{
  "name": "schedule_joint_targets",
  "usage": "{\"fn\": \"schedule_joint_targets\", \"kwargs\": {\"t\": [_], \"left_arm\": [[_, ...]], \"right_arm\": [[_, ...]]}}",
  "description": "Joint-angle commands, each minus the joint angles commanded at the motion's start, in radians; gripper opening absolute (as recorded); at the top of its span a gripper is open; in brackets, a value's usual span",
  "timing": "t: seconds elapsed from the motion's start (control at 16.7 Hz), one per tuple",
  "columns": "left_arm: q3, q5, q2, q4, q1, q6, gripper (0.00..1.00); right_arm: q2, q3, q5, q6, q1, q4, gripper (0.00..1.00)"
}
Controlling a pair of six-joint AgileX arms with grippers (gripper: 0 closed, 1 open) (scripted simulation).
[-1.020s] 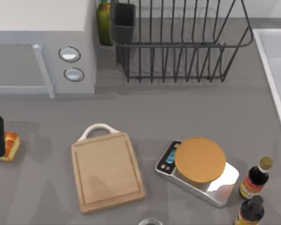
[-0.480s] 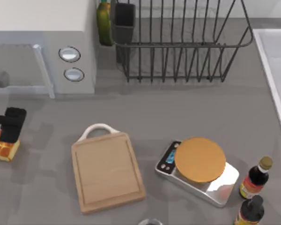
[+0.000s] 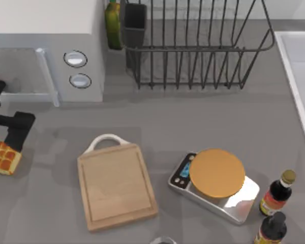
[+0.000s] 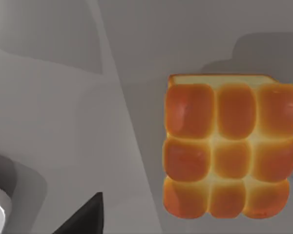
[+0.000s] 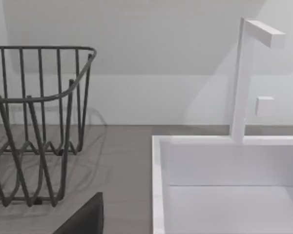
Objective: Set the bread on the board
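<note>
While the left pincer (image 3: 16, 133) has drawn back off it, finger state untellable, the small golden-orange gridded loaf of bread (image 3: 3, 158) lies uncovered at the counter's (image 3: 193, 127) left edge, apart from the light wooden rectangular board (image 3: 117, 185), ungrasped.

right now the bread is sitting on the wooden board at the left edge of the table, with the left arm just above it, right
Not quite. The bread lies on the bare grey table at its left edge, apart from the board, which is nearer the middle with nothing on it. The top view shows this. The left arm is just above the bread, as you said.
</note>
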Motion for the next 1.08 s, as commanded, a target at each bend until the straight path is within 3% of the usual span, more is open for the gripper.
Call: {"fn": "schedule_joint_targets", "kwargs": {"t": [0.36, 0.72, 1.08], "left_arm": [[-0.036, -0.001, -0.018, 0.019, 0.000, 0.000, 1.00], [-0.167, 0.000, 0.011, 0.171, 0.013, 0.012, 1.00], [-0.144, 0.001, 0.124, 0.268, 0.002, 0.004, 1.00]], "right_arm": [[0.000, 0.000, 0.000, 0.000, 0.000, 0.000, 1.00], [0.000, 0.000, 0.000, 0.000, 0.000, 0.000, 1.00], [0.000, 0.000, 0.000, 0.000, 0.000, 0.000, 1.00]]}}
